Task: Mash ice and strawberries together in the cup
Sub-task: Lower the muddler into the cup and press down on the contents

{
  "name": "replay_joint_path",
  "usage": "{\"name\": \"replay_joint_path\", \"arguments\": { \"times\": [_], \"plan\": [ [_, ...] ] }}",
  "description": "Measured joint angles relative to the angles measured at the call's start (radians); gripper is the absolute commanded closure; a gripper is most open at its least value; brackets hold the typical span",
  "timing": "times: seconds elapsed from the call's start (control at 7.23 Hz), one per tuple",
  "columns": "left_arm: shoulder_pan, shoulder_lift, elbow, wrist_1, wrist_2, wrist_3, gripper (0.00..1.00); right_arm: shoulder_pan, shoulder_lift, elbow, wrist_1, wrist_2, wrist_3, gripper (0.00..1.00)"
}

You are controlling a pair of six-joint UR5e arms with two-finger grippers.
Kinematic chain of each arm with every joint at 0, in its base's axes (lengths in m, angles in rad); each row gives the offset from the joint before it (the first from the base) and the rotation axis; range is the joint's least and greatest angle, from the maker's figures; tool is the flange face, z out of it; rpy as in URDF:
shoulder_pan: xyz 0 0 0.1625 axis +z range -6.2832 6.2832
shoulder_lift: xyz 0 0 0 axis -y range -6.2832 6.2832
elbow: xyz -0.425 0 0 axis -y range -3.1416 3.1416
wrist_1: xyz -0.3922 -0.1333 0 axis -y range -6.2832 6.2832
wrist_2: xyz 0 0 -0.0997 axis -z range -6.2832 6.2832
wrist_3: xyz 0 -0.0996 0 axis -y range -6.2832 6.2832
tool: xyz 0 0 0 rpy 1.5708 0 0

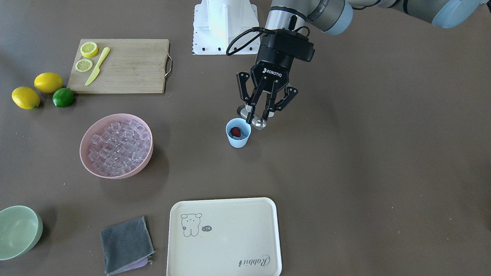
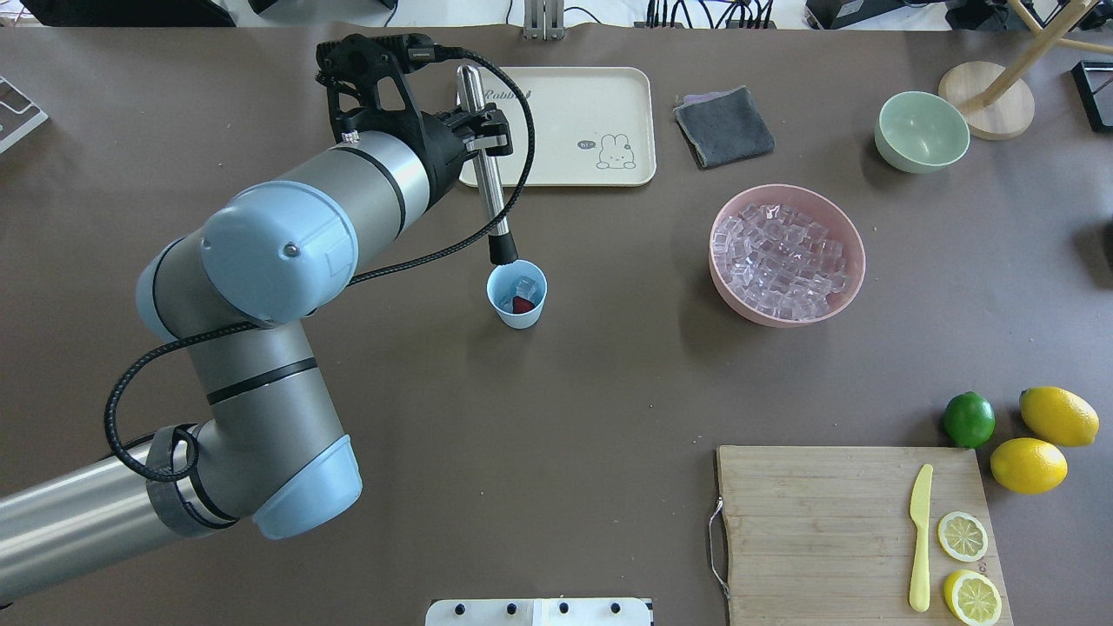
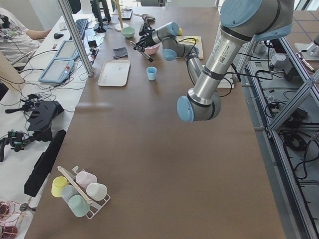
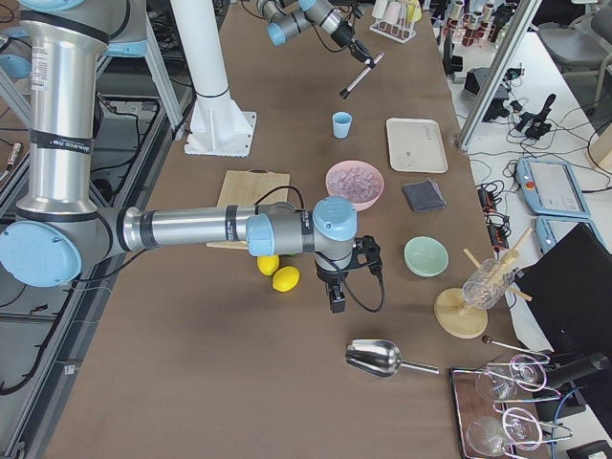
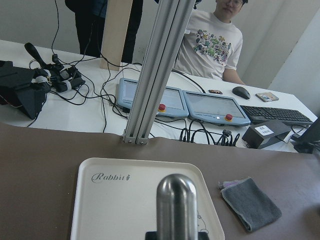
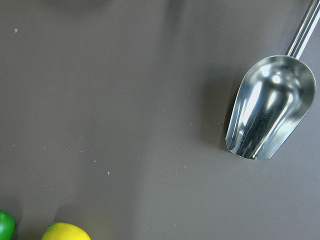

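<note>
The light-blue cup (image 1: 238, 142) stands mid-table, also in the overhead view (image 2: 513, 316). Inside lie a red strawberry (image 1: 235, 132) (image 2: 522, 305) and a few clear ice cubes (image 2: 525, 285). My left gripper (image 1: 257, 117) (image 2: 485, 130) is shut on a steel muddler (image 2: 489, 187) (image 5: 176, 205), held tilted in the air with its black tip (image 2: 503, 252) over the cup's far rim. Many more ice cubes (image 1: 117, 143) fill the pink bowl (image 1: 126, 175). My right gripper (image 4: 337, 296) shows only in the exterior right view, low over the table near the lemons; it is open.
A cream tray (image 1: 230, 245) lies beyond the cup, a grey cloth (image 1: 124, 243) and a pale green bowl (image 1: 17, 230) beside it. A cutting board (image 1: 130, 65) holds lemon slices and a yellow knife; lemons and a lime (image 1: 63, 97) lie next to it. A metal scoop (image 6: 270, 110) lies near the right wrist.
</note>
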Motion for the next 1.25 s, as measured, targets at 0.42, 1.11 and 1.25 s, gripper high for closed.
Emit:
{"name": "replay_joint_path", "arguments": {
  "times": [0.42,1.11,1.25],
  "plan": [
    [0.001,-0.017,0.138,-0.118,0.009,0.004,1.0,0.001,-0.016,0.004,0.0,-0.002,-0.003,0.01],
    [0.054,-0.007,0.177,-0.159,0.026,0.007,1.0,0.001,-0.022,0.01,0.001,-0.001,-0.001,0.01],
    [0.065,-0.005,0.179,-0.159,0.033,0.007,1.0,0.001,-0.023,0.01,0.0,0.0,-0.001,0.01]
  ]
}}
